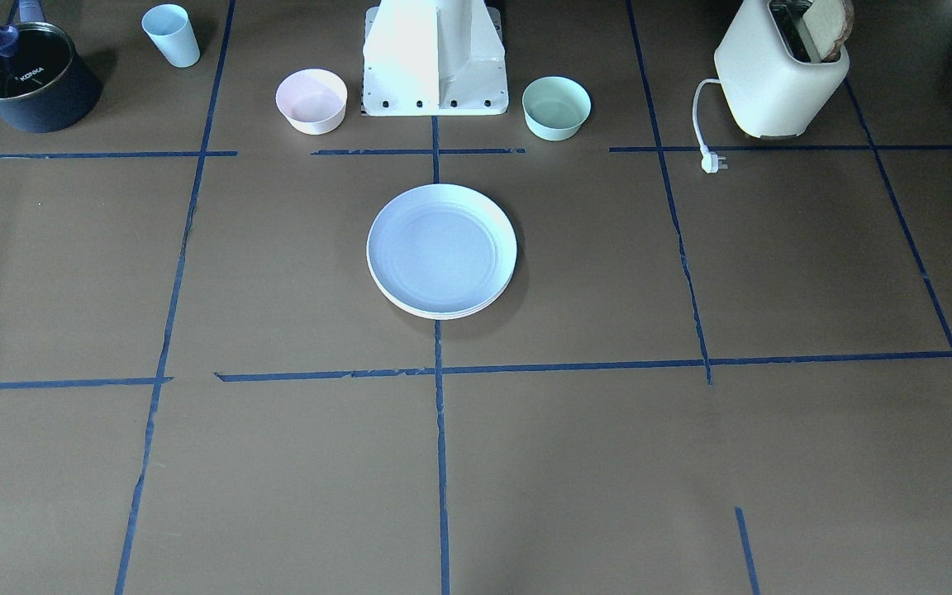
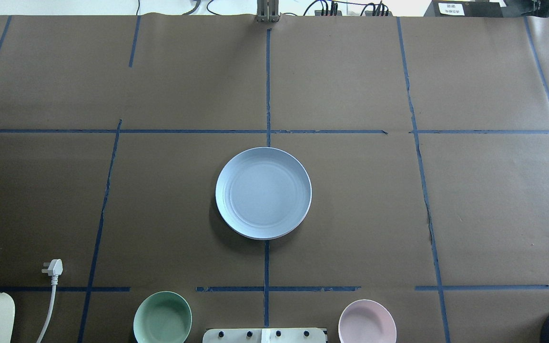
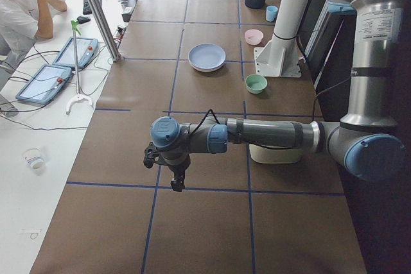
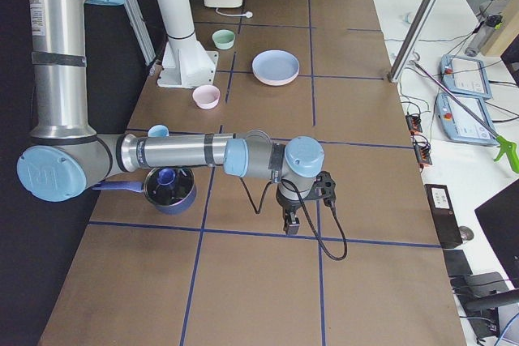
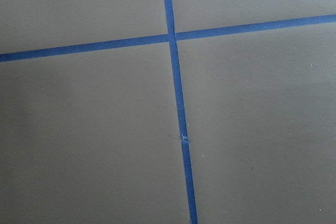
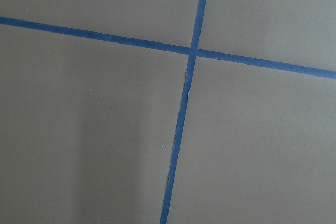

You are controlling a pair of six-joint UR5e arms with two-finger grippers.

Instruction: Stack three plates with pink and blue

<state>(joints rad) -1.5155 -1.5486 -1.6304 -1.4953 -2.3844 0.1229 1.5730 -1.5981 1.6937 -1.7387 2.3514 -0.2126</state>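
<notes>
You're seeing the plates sitting stacked mid-table, light blue topmost. The left gripper and right gripper are hovering well apart from them; their jaws are wide open. An arm sweeping back carelessly could be knocking the stack askew.

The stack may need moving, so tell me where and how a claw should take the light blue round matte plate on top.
Grip the light blue round matte plate by its raised rim, coming straight down, one jaw inside the lip, one outside. It lies flat, nested on the plates beneath, so a sideways approach probably finds no gap under it.
</notes>
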